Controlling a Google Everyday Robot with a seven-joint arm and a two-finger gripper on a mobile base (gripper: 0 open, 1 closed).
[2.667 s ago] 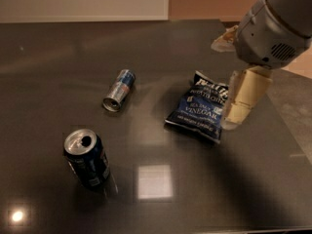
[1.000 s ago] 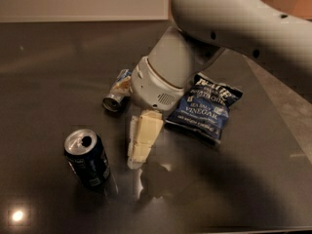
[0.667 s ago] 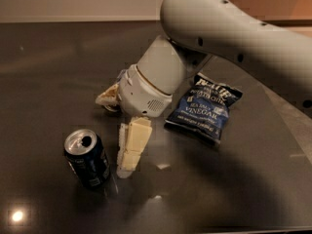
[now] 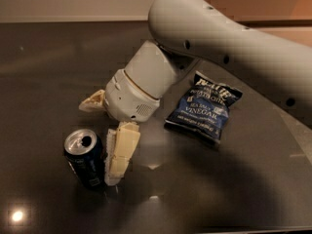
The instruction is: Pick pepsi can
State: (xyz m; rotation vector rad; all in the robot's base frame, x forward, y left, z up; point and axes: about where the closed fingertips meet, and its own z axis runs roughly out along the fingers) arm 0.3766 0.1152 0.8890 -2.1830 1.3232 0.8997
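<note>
I'm hovering the gripper (image 4: 100, 141) at the upright pepsi can (image 4: 85, 161), toward the surface's (image 4: 219, 189) front-left corner.
The fingers (image 4: 120, 150) are standing spread apart, one hanging just beside the can's right side.

Our arm (image 4: 243, 48) is a thick, smooth tube of pale grey with a rounded end, and small dark round holes dot its shell. Below it our wrist (image 4: 141, 87) is a shorter, whiter drum, ringed by a thin tan seam and marked with a patch of tiny perforations. Our gripper (image 4: 97, 141) sits at the wrist's lower end, low over the dark table (image 4: 234, 189) in the left half of the view. Its two fingers (image 4: 121, 150) are blocky and cream-yellow, one showing a ribbed edge, and they stand well apart.
</note>
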